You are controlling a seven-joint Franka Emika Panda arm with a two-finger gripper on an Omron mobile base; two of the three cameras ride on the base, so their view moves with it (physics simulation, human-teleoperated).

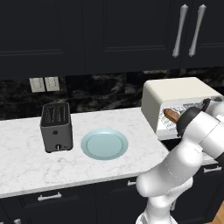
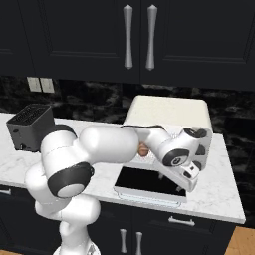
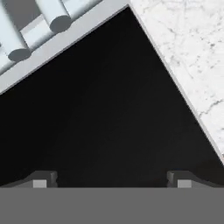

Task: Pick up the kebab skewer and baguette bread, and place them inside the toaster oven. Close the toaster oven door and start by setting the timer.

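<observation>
The cream-white toaster oven (image 1: 175, 94) (image 2: 169, 112) stands at the right of the counter. Its dark glass door (image 2: 147, 180) (image 3: 109, 118) lies folded down flat, with the silver-grey handle (image 3: 52, 17) along its outer edge. A brown rounded piece of food, seemingly the baguette bread (image 1: 172, 116) (image 2: 143, 149), rests on the wire rack inside. The kebab skewer is hidden behind my arm. My gripper (image 2: 188, 180) (image 3: 111, 180) hangs just above the door glass. It is open, its fingertips (image 3: 43, 179) are wide apart, and nothing sits between them.
A pale blue plate (image 1: 104, 144) with nothing on it lies mid-counter, beside a dark-grey slot toaster (image 1: 56, 127) (image 2: 30, 127). White marble counter (image 3: 188, 52) borders the door. Dark cabinets with long handles (image 2: 139, 37) hang above, and drawers run below the counter edge.
</observation>
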